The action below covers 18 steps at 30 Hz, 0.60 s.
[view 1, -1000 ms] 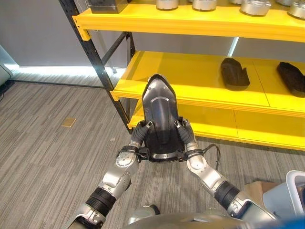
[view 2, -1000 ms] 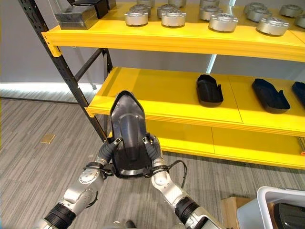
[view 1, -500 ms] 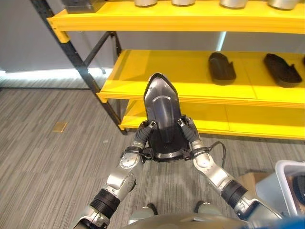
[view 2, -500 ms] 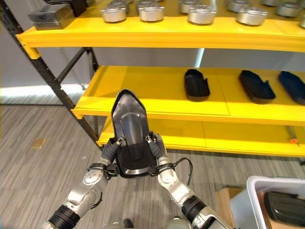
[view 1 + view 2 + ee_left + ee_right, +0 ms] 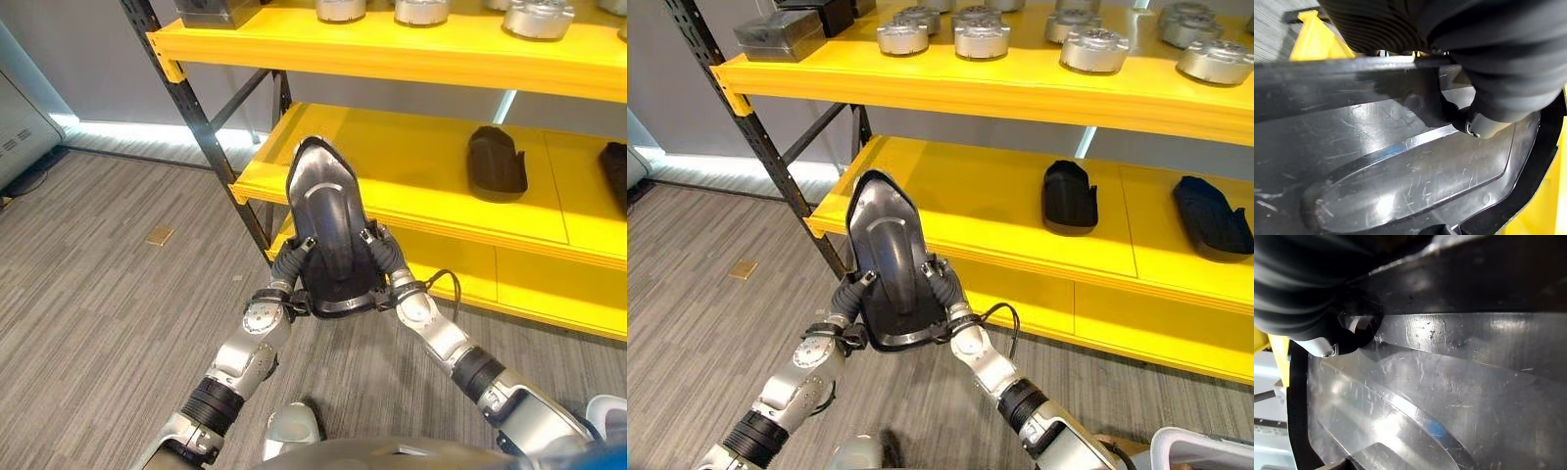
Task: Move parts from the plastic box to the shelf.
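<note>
at the far left a black upright post (image 5: 201, 137) of the shelf (image 5: 411, 166) rises off the grey carpeted floor (image 5: 98, 294), with a diagonal brace (image 5: 243, 103) running from it toward the back. a small tan patch (image 5: 159, 235) lies on the floor, well apart from the post. my left hand (image 5: 287, 269) comes up from the lower left and grips the left edge of the big dark shell-shaped part (image 5: 329, 235); in my left wrist view the thumb (image 5: 1484, 125) presses down onto the glossy scratched inner face of the part (image 5: 1400, 166) and the ribbed cover sits over its rim, so i am clamped on it, though the other fingers are hidden behind the rim. the part stands upright between my two hands, pointed end up, wide rimmed end down, held in the air in front of the left end of the middle yellow shelf board and overlapping its front lip. my right hand (image 5: 384, 257) grips the opposite edge the same way; in my right wrist view its thumb (image 5: 1322, 346) pinches the rim with the silvery inner surface of the part (image 5: 1449, 382) spreading past it. further right, a dark part (image 5: 497, 164) of the same kind lies on the middle board, and another dark one (image 5: 1212, 215) lies beyond it. on the top board sit a grey metal block (image 5: 779, 35) and round silver metal pieces (image 5: 982, 37) in a row. a pale plastic box (image 5: 1205, 455) shows at the lower right corner.
</note>
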### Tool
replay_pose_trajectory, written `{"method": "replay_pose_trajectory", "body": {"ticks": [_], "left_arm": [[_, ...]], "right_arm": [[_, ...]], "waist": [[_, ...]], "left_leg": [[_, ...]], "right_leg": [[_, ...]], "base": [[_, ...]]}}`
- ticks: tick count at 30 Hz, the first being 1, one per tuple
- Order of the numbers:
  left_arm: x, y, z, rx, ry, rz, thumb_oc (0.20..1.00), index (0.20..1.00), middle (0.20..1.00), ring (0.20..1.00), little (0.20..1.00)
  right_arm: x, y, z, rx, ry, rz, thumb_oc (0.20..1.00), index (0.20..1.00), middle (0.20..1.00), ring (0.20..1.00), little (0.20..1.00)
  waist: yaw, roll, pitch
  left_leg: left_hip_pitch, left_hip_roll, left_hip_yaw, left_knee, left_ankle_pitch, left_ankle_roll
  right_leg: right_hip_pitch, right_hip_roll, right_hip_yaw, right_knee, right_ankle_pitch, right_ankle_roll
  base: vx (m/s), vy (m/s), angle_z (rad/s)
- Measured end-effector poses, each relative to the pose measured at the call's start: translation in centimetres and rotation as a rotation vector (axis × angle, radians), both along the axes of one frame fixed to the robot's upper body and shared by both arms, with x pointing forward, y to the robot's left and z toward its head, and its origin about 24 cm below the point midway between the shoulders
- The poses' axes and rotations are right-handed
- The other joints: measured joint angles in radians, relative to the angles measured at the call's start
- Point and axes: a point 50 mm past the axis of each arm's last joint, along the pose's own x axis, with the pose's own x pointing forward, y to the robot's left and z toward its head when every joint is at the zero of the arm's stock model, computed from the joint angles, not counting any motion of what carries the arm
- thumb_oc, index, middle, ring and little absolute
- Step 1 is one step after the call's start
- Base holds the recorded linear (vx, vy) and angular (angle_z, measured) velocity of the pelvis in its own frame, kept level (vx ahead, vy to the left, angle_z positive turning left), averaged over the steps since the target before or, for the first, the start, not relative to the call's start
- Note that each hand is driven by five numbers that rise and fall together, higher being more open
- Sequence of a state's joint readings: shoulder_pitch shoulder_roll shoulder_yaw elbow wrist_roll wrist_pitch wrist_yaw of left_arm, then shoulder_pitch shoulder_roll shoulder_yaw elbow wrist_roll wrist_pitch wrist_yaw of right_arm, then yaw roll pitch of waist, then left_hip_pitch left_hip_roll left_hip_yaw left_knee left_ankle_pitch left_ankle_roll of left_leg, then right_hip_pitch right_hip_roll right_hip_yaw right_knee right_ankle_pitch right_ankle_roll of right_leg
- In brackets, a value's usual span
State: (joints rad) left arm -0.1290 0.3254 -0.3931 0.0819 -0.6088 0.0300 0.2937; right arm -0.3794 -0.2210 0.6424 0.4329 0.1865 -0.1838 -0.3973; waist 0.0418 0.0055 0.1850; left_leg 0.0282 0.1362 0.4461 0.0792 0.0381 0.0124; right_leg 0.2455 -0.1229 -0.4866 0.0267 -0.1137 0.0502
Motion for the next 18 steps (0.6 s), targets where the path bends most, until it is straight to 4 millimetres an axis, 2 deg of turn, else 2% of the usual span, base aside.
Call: {"method": "replay_pose_trajectory", "body": {"ticks": [2,3,4,6,7,8,9,10,12,13,14,15,16,17,18], "left_arm": [[0.0,0.1,0.1,-0.006,-0.006,0.003,0.200,0.200,0.200,0.200,0.200],[0.1,0.1,0.2,-0.002,-0.010,0.002,0.200,0.200,0.200,0.200,0.200],[0.1,0.4,0.2,0.007,-0.008,0.004,0.200,0.200,0.200,0.200,0.200],[-0.1,0.7,0.0,0.016,-0.001,-0.003,0.200,0.200,0.200,0.200,0.200],[0.0,0.6,0.0,0.010,-0.003,-0.006,0.200,0.200,0.200,0.200,0.200],[-0.1,-0.4,-0.1,-0.025,0.002,-0.015,0.200,0.200,0.200,0.200,0.200],[-0.1,-1.0,-0.1,-0.048,0.003,-0.019,0.200,0.200,0.200,0.200,0.200],[0.2,-0.7,0.0,-0.027,-0.002,-0.026,0.200,0.200,0.200,0.200,0.200],[0.6,-0.7,0.0,-0.010,-0.005,-0.060,0.200,0.200,0.200,0.200,0.200],[0.7,-0.7,0.0,-0.004,-0.008,-0.067,0.200,0.200,0.200,0.200,0.200],[0.8,-0.8,0.2,0.003,-0.014,-0.082,0.200,0.200,0.200,0.200,0.200],[0.9,-0.5,0.3,0.013,-0.021,-0.094,0.200,0.200,0.200,0.200,0.200],[0.9,-0.1,0.3,0.028,-0.024,-0.097,0.200,0.200,0.200,0.200,0.200],[0.7,0.0,0.2,0.027,-0.018,-0.095,0.200,0.200,0.200,0.200,0.200],[0.8,0.2,0.3,0.034,-0.024,-0.094,0.200,0.200,0.200,0.200,0.200]], "right_arm": [[0.0,0.1,0.5,-0.013,0.007,0.004,0.200,0.200,0.200,0.200,0.200],[0.0,0.2,0.7,-0.021,0.016,0.004,0.200,0.200,0.200,0.200,0.200],[0.0,0.4,0.7,-0.022,0.027,0.006,0.200,0.200,0.200,0.200,0.200],[-0.3,0.7,0.6,-0.018,0.049,0.006,0.200,0.200,0.200,0.200,0.200],[-0.3,0.7,0.7,-0.019,0.045,0.006,0.200,0.200,0.200,0.200,0.200],[-0.4,-0.3,1.0,-0.043,0.030,-0.005,0.200,0.200,0.200,0.200,0.200],[-0.4,-1.0,1.3,-0.062,0.014,-0.005,0.200,0.200,0.200,0.200,0.200],[-0.5,-0.8,1.1,-0.057,0.025,-0.015,0.200,0.200,0.200,0.200,0.200],[-0.6,-1.0,0.9,-0.044,0.040,-0.039,0.200,0.200,0.200,0.200,0.200],[-0.6,-1.0,0.8,-0.037,0.043,-0.047,0.200,0.200,0.200,0.200,0.200],[-0.7,-0.9,0.8,-0.023,0.046,-0.052,0.200,0.200,0.200,0.200,0.200],[-0.8,-0.7,0.8,-0.016,0.044,-0.051,0.200,0.200,0.200,0.200,0.200],[-0.8,-0.5,0.8,-0.008,0.046,-0.053,0.200,0.200,0.200,0.200,0.200],[-0.8,-0.5,0.7,-0.004,0.052,-0.058,0.200,0.200,0.200,0.200,0.200],[-0.8,-0.3,0.7,0.007,0.052,-0.061,0.200,0.200,0.200,0.200,0.200]], "waist": [[0.008,-0.029,0.003],[0.003,-0.051,0.013],[0.007,-0.081,0.031],[-0.002,-0.091,0.031],[-0.015,-0.086,0.034],[-0.060,-0.057,0.031],[-0.076,-0.027,0.029],[-0.082,-0.060,0.032],[-0.089,-0.062,0.033],[-0.091,-0.053,0.038],[-0.084,-0.027,0.044],[-0.072,-0.024,0.042],[-0.066,-0.045,0.029],[-0.045,-0.048,0.016],[-0.045,-0.033,0.015]], "left_leg": [[-0.001,-0.014,-0.001,-0.009,0.001,0.000],[-0.017,-0.021,-0.017,0.022,-0.013,-0.002],[-0.049,-0.006,-0.056,0.115,-0.082,-0.014],[-0.070,0.091,-0.056,0.189,-0.093,-0.071],[-0.071,0.136,-0.056,0.177,-0.086,-0.083],[-0.054,0.209,-0.063,0.106,-0.053,-0.102],[-0.036,0.209,-0.064,0.071,-0.017,-0.082],[-0.011,0.140,-0.041,0.076,0.001,-0.140],[-0.004,0.085,-0.035,0.081,-0.022,-0.106],[0.020,0.062,-0.043,0.059,-0.028,-0.086],[0.062,0.056,-0.052,0.009,-0.034,-0.069],[0.092,0.040,-0.059,-0.041,-0.026,-0.059],[0.098,0.020,-0.059,-0.055,-0.021,-0.064],[0.107,-0.010,-0.055,-0.063,-0.027,-0.065],[0.107,-0.022,-0.056,-0.066,-0.039,-0.057]], "right_leg": [[-0.024,-0.024,0.028,0.002,-0.001,0.005],[-0.032,-0.055,0.049,0.006,0.006,0.001],[-0.029,-0.079,0.077,0.008,0.007,0.006],[-0.015,-0.092,0.083,-0.003,0.014,0.017],[-0.006,-0.094,0.084,-0.004,0.015,0.027],[0.012,-0.104,0.082,0.014,0.007,0.081],[0.018,-0.113,0.083,0.026,0.003,0.107],[0.020,-0.190,0.089,0.045,0.029,0.140],[0.016,-0.246,0.087,0.087,0.121,0.119],[-0.013,-0.271,0.092,0.164,0.138,0.113],[-0.050,-0.229,0.125,0.222,0.035,0.131],[-0.088,-0.148,0.145,0.204,0.004,0.095],[-0.107,-0.112,0.132,0.171,-0.001,0.070],[-0.100,-0.118,0.100,0.143,0.000,0.063],[-0.109,-0.127,0.113,0.162,0.020,0.059]], "base": [[0.19,0.278,-0.33],[0.29,0.407,-0.47],[0.27,0.364,-0.49],[0.20,0.307,-0.31],[0.25,0.371,0.15],[0.23,0.380,0.22],[0.38,0.528,0.11],[0.34,0.456,-0.04],[0.30,0.350,0.23],[0.37,0.433,0.44],[0.32,0.387,0.39],[0.32,0.387,0.39],[0.20,0.247,0.17],[0.22,0.288,0.02],[0.19,0.274,-0.06]]}}
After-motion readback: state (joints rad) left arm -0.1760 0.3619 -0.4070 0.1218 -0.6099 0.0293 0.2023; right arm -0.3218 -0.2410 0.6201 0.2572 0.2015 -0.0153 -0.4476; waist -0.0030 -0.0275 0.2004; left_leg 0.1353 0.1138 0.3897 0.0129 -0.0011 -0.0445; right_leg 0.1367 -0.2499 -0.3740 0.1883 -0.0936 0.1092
